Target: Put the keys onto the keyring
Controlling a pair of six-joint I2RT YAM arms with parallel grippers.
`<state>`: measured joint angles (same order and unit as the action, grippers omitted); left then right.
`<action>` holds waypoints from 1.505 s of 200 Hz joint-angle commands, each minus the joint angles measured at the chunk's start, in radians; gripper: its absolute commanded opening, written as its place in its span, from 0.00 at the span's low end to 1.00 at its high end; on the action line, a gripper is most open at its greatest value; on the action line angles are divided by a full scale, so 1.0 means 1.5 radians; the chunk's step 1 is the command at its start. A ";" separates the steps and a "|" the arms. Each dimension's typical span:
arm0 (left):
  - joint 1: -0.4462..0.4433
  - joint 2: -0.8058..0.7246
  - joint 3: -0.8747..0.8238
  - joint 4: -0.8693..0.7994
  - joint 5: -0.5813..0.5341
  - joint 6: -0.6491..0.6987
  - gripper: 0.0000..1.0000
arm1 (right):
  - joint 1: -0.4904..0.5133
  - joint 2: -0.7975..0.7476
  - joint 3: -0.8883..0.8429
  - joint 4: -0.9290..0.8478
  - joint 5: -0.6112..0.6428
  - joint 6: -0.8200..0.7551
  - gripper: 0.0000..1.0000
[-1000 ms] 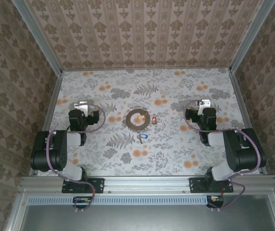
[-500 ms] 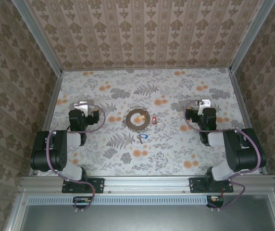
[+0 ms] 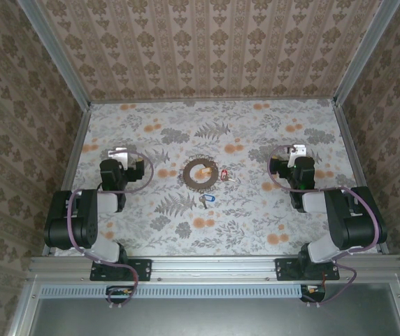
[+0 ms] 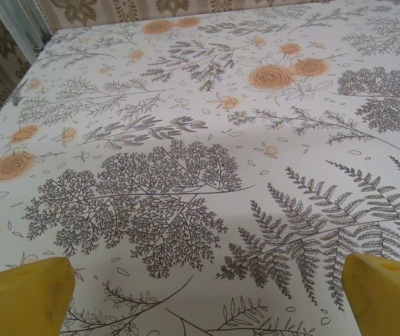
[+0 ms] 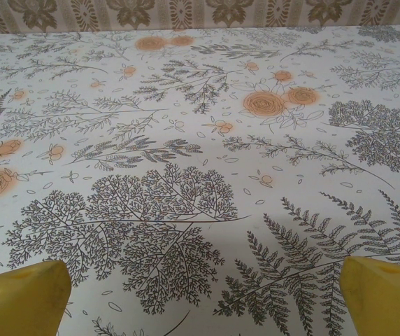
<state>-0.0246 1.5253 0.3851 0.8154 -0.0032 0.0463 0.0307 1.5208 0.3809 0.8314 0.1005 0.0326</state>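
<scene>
The keyring is a dark chain-like loop lying flat at the table's middle. The red-headed key lies just right of it. The blue-headed key lies a little nearer, below the loop's right side. My left gripper rests well to the left of the loop, and my right gripper rests well to the right of the keys. Both stand open over bare cloth: yellow fingertips sit wide apart in the left wrist view, and yellow fingertips likewise in the right wrist view, with nothing between them.
The table carries a cloth printed with grey ferns and orange flowers. Aluminium rails and patterned walls close it in on the left, right and far sides.
</scene>
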 commanded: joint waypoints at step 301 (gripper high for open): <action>-0.212 -0.326 0.224 -0.711 0.104 -0.281 1.00 | 0.268 -0.201 0.252 -0.627 -0.169 0.155 1.00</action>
<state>-0.3042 1.0843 0.7410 -0.0872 0.0376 -0.2523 0.3908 1.1835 0.7582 -0.0288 0.0402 0.2710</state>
